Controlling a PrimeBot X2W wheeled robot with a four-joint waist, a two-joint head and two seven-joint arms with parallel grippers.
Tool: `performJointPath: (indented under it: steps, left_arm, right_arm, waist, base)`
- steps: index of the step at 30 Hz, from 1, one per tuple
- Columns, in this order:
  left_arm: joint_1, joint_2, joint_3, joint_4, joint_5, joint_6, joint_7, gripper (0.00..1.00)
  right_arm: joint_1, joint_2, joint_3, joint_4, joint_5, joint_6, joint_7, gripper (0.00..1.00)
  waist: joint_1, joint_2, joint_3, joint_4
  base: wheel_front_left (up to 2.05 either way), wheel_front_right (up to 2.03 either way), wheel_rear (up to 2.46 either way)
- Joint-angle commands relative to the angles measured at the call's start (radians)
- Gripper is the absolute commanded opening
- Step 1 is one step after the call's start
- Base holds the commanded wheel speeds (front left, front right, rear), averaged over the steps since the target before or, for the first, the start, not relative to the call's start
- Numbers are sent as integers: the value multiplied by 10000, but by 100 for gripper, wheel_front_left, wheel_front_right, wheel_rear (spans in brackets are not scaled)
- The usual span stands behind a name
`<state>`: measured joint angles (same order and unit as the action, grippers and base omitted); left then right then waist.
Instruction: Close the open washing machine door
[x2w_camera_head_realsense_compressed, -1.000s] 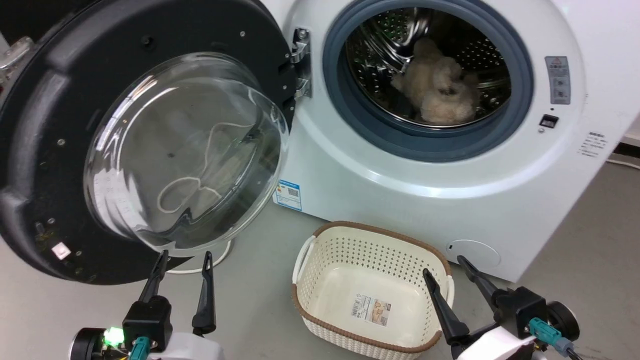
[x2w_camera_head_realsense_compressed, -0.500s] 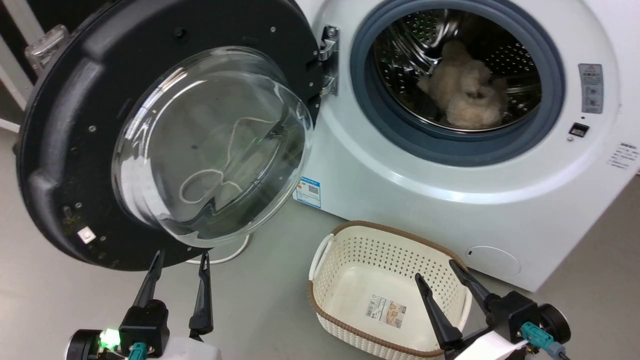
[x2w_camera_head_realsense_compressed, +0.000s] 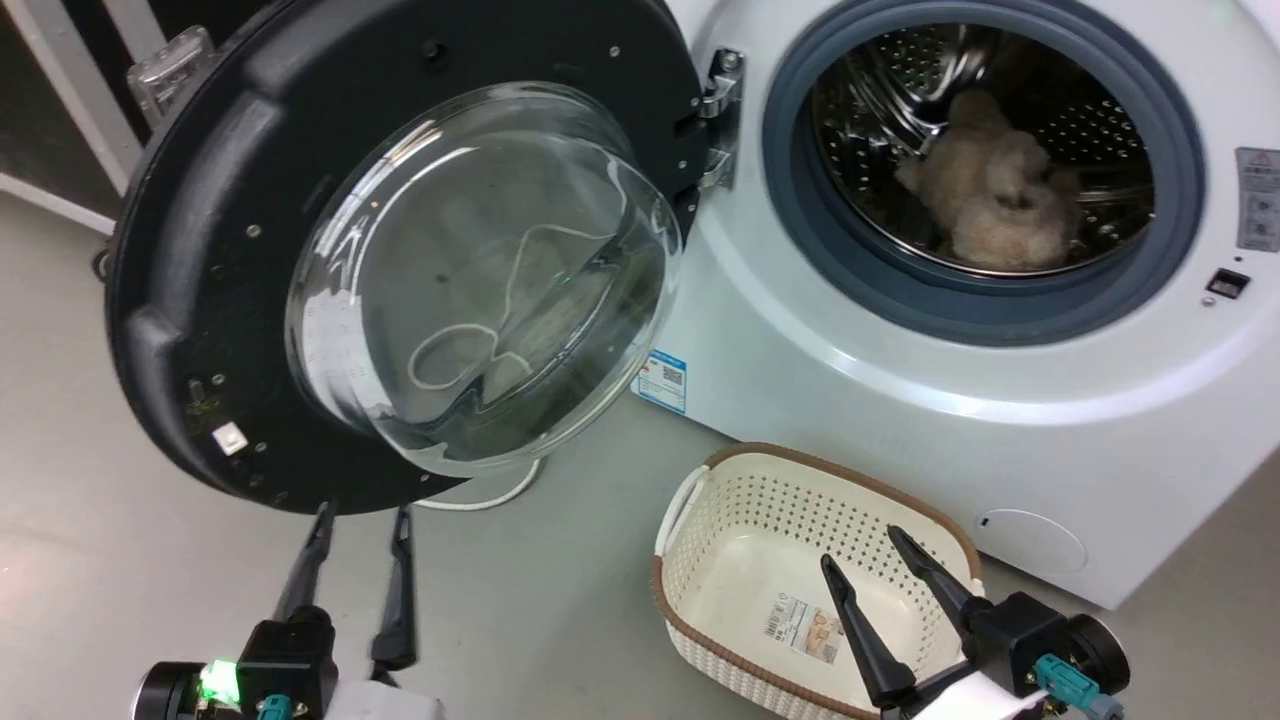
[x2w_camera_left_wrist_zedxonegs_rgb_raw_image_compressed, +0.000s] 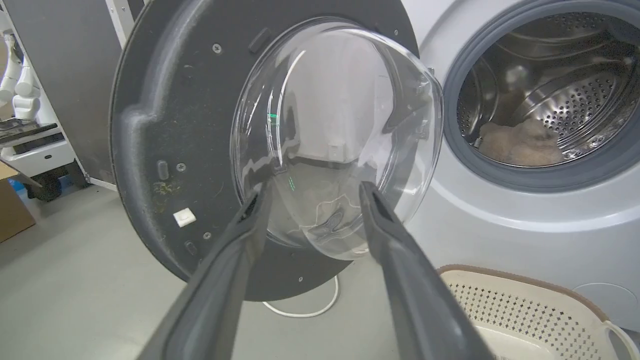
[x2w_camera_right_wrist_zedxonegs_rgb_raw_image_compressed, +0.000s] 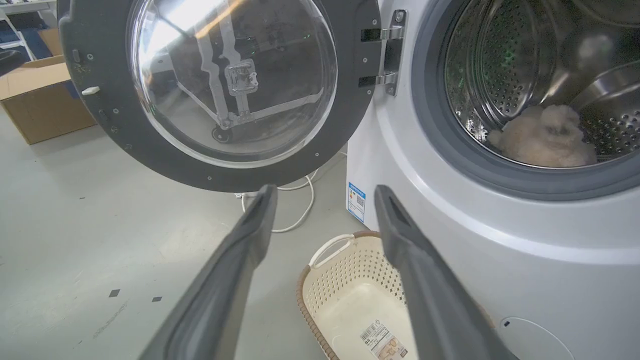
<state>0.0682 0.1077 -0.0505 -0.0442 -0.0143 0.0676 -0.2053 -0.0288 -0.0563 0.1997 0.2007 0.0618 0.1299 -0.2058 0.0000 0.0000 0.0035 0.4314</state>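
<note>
The round black washing machine door (x2w_camera_head_realsense_compressed: 220, 250) (x2w_camera_left_wrist_zedxonegs_rgb_raw_image_compressed: 170, 125) (x2w_camera_right_wrist_zedxonegs_rgb_raw_image_compressed: 100, 120) with its bulging glass bowl (x2w_camera_head_realsense_compressed: 490, 270) stands wide open, hinged at the left of the white washing machine (x2w_camera_head_realsense_compressed: 900, 400) (x2w_camera_right_wrist_zedxonegs_rgb_raw_image_compressed: 500, 250) (x2w_camera_left_wrist_zedxonegs_rgb_raw_image_compressed: 500, 220). A fluffy beige item (x2w_camera_head_realsense_compressed: 1000, 205) lies in the steel drum. My left gripper (x2w_camera_head_realsense_compressed: 363, 515) (x2w_camera_left_wrist_zedxonegs_rgb_raw_image_compressed: 312, 192) is open just below the door's lower rim, nothing between its fingers. My right gripper (x2w_camera_head_realsense_compressed: 862, 548) (x2w_camera_right_wrist_zedxonegs_rgb_raw_image_compressed: 322, 192) is open above the basket, empty.
A cream perforated basket (x2w_camera_head_realsense_compressed: 720, 500) (x2w_camera_right_wrist_zedxonegs_rgb_raw_image_compressed: 320, 280) (x2w_camera_left_wrist_zedxonegs_rgb_raw_image_compressed: 500, 290) with a brown rim sits on the grey floor before the machine. A white cable (x2w_camera_head_realsense_compressed: 490, 495) lies under the door. A cardboard box (x2w_camera_right_wrist_zedxonegs_rgb_raw_image_compressed: 40, 100) and a dark cabinet (x2w_camera_left_wrist_zedxonegs_rgb_raw_image_compressed: 65, 75) stand to the left.
The camera has turned left, so the whole scene has shifted right in the picture. The door stays wide open. Both grippers stay open and empty.
</note>
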Motion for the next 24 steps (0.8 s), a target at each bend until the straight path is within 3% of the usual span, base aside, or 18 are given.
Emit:
performJointPath:
  steps: [1, 7, 12, 17, 18, 24]
  left_arm:
    - [163, 29, -5, -20, -77, 22, -110, 0]
    - [-59, -137, 714, -748, -762, -45, -236, 0]
    - [-819, -37, 1934, -1285, -1605, -538, -340, 0]
    - [-2292, 788, 3385, -897, -2821, -1115, -442, 0]
    - [-3378, 1688, 4268, 71, -3862, -1376, -115, 0]
    - [-5596, 2903, 5915, 3069, -6829, -1455, 1991, 0]
  right_arm:
    - [-7, 5, 38, 60, 56, 7, -105, 100]
    - [200, 10, -39, 65, 11, 7, -230, 100]
    - [368, 9, -196, 50, -35, 7, -335, 100]
    - [530, 27, -344, -94, -125, 8, -438, 100]
    - [451, 31, -335, -101, -193, 8, -501, 100]
    - [254, -40, -407, -64, -172, 8, -559, 100]
  waist:
    - [0, 0, 6, 43]
    - [0, 0, 114, 313]
    - [0, 0, 193, 474]
    - [0, 0, 430, 404]
    - [0, 0, 699, 189]
    - [0, 0, 1132, -264]
  base:
    - [0, 0, 0]
    - [0, 0, 0]
    - [0, 0, 0]
    - [0, 0, 0]
    - [0, 0, 0]
    - [0, 0, 0]
